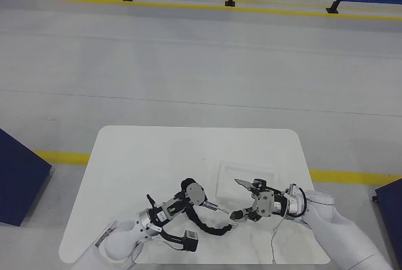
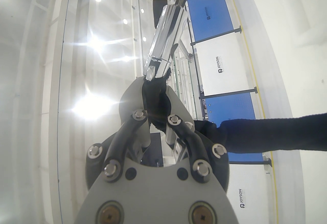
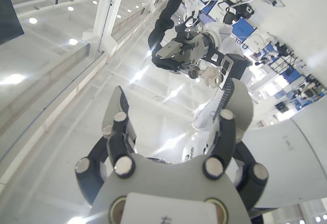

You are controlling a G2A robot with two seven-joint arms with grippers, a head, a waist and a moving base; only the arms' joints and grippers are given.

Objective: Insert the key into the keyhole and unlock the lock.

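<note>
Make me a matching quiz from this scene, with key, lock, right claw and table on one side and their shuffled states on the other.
1 key
2 lock
3 right claw
4 table

A fingers spread apart
B white
C held by left claw
D stuck in keyhole

Pairs: 1-D, 2-C, 3-A, 4-B

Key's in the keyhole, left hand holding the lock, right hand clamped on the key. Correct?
No: the right hand is open, not clamped on the key, as the right wrist view shows. Key in the keyhole, left hand holding the lock: yes.
</note>
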